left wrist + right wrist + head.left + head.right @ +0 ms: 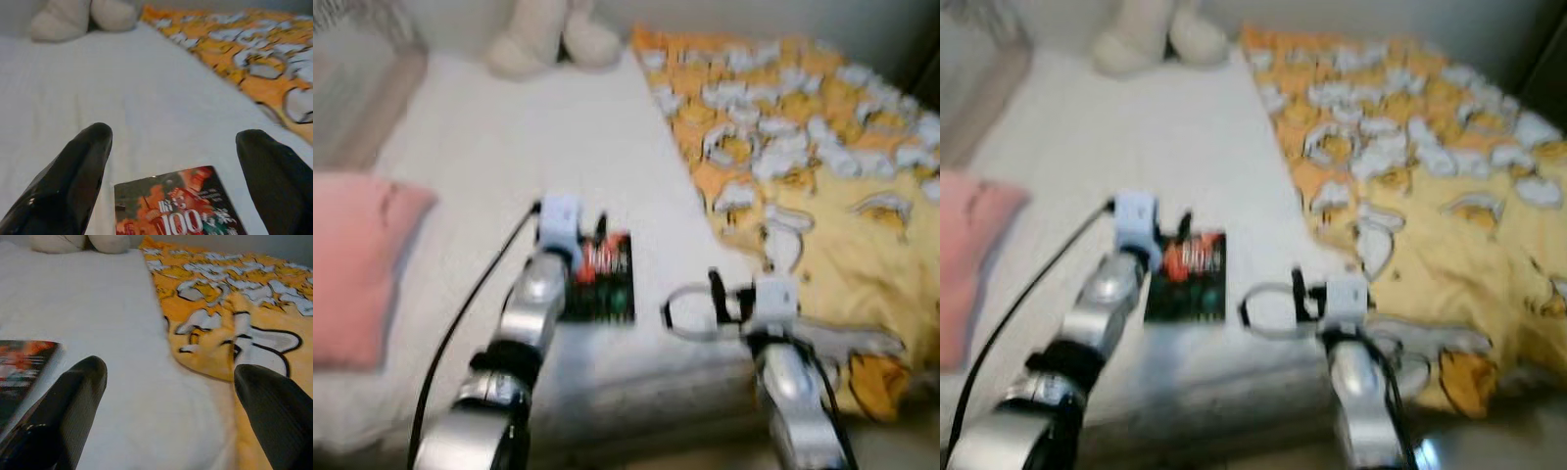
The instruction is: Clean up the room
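A dark book with a red and orange cover and a white "100" lies flat on the white bed sheet, near the front edge. My left gripper hovers just over the book, open, with the cover showing between its fingers. My right gripper is open over bare sheet to the right of the book, close to the edge of the yellow blanket. Nothing is held. The head views are blurred.
The yellow and orange patterned blanket covers the bed's right half and hangs over the front edge. A pink pillow lies at the left. A cream plush toy sits at the head of the bed.
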Robot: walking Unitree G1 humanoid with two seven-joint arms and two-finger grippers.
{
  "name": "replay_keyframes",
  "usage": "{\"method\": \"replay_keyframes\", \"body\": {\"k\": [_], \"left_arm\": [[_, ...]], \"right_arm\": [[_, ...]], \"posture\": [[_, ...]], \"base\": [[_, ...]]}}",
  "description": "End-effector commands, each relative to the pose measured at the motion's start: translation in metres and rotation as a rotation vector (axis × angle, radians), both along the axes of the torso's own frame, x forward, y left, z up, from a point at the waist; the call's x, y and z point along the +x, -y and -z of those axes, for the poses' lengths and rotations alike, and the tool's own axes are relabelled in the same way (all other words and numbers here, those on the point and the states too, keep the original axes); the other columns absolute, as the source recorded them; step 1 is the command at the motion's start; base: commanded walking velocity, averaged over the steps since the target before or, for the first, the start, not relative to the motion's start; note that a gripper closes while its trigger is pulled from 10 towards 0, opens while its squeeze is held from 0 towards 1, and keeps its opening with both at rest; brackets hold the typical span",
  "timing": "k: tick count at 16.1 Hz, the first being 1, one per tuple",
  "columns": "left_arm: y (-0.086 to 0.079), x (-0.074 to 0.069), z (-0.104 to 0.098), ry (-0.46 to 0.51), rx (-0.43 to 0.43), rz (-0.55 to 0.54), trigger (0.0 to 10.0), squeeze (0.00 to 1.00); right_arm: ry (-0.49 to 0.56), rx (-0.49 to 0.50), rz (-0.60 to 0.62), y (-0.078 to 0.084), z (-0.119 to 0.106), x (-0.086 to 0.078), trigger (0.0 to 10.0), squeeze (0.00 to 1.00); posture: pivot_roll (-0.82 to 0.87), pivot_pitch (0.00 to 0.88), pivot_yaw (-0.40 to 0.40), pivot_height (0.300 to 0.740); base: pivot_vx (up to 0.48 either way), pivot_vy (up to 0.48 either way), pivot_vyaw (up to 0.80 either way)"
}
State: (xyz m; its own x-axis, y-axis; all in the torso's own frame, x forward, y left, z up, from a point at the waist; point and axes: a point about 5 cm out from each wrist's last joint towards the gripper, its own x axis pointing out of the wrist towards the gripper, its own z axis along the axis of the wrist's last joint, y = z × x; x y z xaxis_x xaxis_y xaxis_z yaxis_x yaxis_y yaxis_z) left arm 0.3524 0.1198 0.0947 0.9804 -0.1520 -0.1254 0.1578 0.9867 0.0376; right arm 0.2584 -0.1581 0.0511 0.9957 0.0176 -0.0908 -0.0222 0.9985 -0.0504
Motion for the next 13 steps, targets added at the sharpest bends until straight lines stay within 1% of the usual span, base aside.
{"method": "replay_keyframes", "body": {"k": [1, 2, 3, 4, 5, 6, 8, 9, 10, 11, 12, 13], "left_arm": [[0.009, 0.002, -0.001, -0.018, -0.023, 0.007, 10.0, 0.00], [0.004, 0.003, 0.004, -0.042, -0.017, -0.023, 10.0, 0.00], [0.003, 0.003, 0.007, -0.052, -0.006, -0.031, 10.0, 0.00], [0.000, 0.002, 0.014, -0.097, 0.041, -0.034, 10.0, 0.00], [-0.002, 0.002, 0.017, -0.113, 0.052, -0.039, 10.0, 0.00], [-0.007, -0.001, 0.031, -0.211, 0.086, -0.046, 10.0, 0.00], [-0.007, -0.006, 0.042, -0.276, 0.092, -0.025, 10.0, 0.00], [-0.006, -0.007, 0.045, -0.283, 0.093, -0.020, 10.0, 0.00], [-0.006, -0.010, 0.050, -0.302, 0.108, -0.021, 10.0, 0.00], [-0.008, -0.014, 0.055, -0.313, 0.121, -0.035, 10.0, 0.00], [-0.012, -0.016, 0.059, -0.316, 0.135, -0.061, 10.0, 0.00], [-0.015, -0.018, 0.060, -0.319, 0.127, -0.079, 10.0, 0.00]], "right_arm": [[-0.001, -0.019, 0.034, 0.012, 0.001, -0.002, 10.0, 0.00], [-0.010, -0.019, 0.043, 0.015, 0.004, -0.004, 10.0, 0.00], [-0.014, -0.021, 0.041, 0.015, 0.006, -0.005, 10.0, 0.00], [-0.020, -0.019, 0.038, 0.015, 0.007, -0.008, 10.0, 0.00], [-0.022, -0.018, 0.036, 0.015, 0.008, -0.009, 10.0, 0.00], [-0.037, -0.011, 0.021, 0.014, 0.009, -0.018, 10.0, 0.00], [-0.058, -0.020, -0.022, 0.013, 0.011, -0.034, 10.0, 0.00], [-0.074, -0.028, -0.036, 0.014, 0.013, -0.041, 10.0, 0.00], [-0.092, -0.041, -0.050, 0.017, 0.015, -0.052, 10.0, 0.00], [-0.126, -0.058, -0.070, 0.019, 0.017, -0.067, 10.0, 0.00], [-0.150, -0.062, -0.105, 0.018, 0.019, -0.077, 10.0, 0.00], [-0.164, -0.062, -0.141, 0.016, 0.019, -0.082, 10.0, 0.00]], "posture": [[-0.01, 0.000, 0.018, 0.740], [-0.01, 0.000, 0.019, 0.740], [-0.01, 0.000, 0.017, 0.740], [-0.02, 0.000, 0.010, 0.740], [-0.02, 0.000, 0.010, 0.740], [-0.03, 0.000, -0.014, 0.740], [-0.07, 0.000, -0.042, 0.740], [-0.08, 0.000, -0.050, 0.740], [-0.10, 0.000, -0.068, 0.740], [-0.12, 0.012, -0.086, 0.740], [-0.12, 0.028, -0.094, 0.740], [-0.14, 0.048, -0.104, 0.740]], "base": [[0.428, 0.000, 0.00], [0.285, 0.386, 0.00], [0.000, 0.450, 0.00], [0.000, 0.000, 0.00], [0.000, 0.000, 0.00], [0.000, 0.000, 0.00], [0.000, 0.000, 0.00], [0.000, 0.000, 0.00], [0.000, 0.000, 0.00], [0.000, 0.000, 0.00], [0.000, 0.000, 0.00], [0.000, 0.000, 0.00]]}}
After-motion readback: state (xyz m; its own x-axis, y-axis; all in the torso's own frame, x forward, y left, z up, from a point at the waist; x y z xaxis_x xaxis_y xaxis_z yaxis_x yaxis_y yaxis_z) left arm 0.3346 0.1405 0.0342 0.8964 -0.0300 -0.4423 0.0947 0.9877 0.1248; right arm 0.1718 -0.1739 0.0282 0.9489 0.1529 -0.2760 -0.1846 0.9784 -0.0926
